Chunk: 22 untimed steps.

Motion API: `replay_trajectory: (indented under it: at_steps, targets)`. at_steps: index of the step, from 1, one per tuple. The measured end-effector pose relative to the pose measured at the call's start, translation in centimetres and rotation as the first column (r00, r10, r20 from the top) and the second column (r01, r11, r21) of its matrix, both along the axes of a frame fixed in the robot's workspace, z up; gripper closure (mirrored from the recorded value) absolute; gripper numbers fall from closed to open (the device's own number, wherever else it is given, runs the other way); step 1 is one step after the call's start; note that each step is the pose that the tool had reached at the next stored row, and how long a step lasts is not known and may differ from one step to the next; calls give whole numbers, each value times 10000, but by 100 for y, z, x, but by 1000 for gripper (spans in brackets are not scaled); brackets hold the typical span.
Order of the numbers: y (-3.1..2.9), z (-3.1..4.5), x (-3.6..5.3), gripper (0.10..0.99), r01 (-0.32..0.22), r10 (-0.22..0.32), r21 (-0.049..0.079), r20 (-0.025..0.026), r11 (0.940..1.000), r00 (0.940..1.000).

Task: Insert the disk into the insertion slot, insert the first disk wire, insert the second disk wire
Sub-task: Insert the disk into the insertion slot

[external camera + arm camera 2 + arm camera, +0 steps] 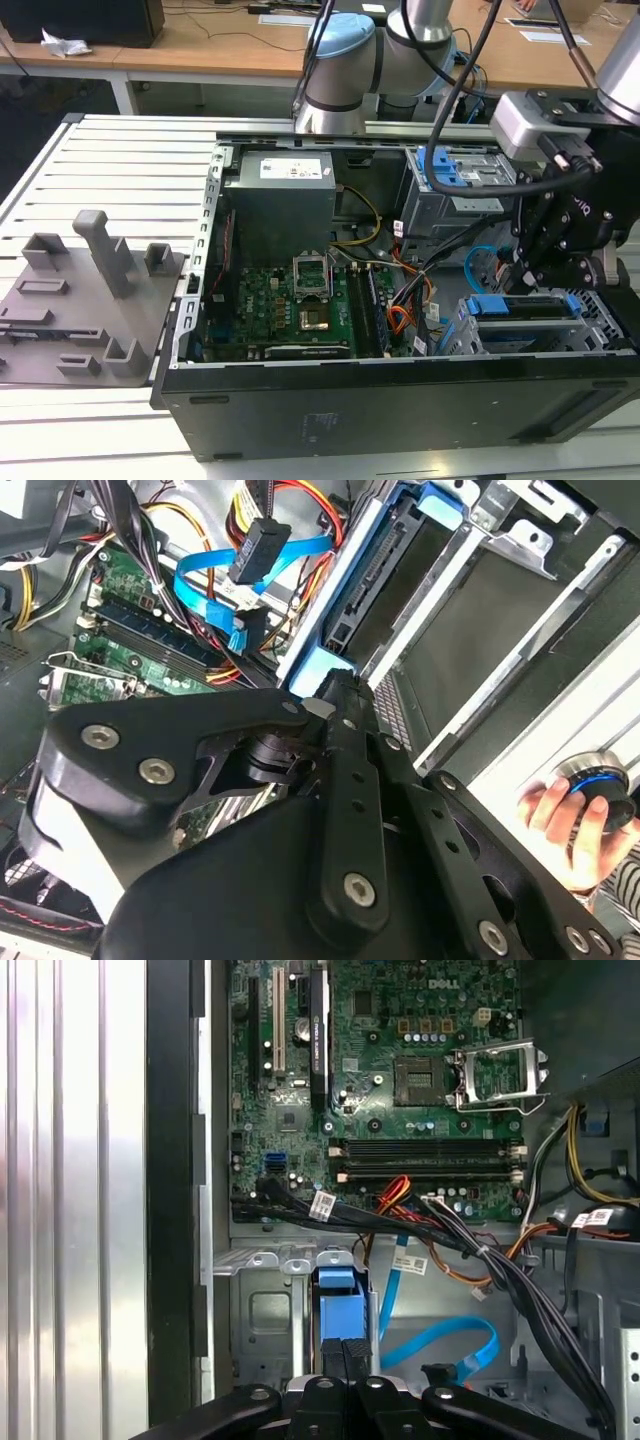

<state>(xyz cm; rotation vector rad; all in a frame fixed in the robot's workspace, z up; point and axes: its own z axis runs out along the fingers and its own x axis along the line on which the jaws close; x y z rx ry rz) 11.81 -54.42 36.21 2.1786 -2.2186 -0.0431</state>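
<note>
Claw is just above the disk (blue edge visible).

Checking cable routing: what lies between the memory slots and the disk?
A black cable bundle crosses between the memory slots and the disk, seen in the first wrist view.

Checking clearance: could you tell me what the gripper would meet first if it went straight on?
Probably the disk, its blue carrier edge just ahead of the gripper in the insertion slot; gap unclear.

Blue-framed disk in metal slot, lt-blue wire — looped — beside it
</note>
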Motion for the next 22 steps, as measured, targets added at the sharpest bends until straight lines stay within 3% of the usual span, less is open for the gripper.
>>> replay_trajectory:
  at_steps: [7,11,22]
  targets:
    - [0,-93,36,980,-1,1,-1,0,10000,10000]
    - [0,-103,123,980,0,0,1,-1,10000,10000]
    - [0,-104,137,980,0,0,-1,0,10000,10000]
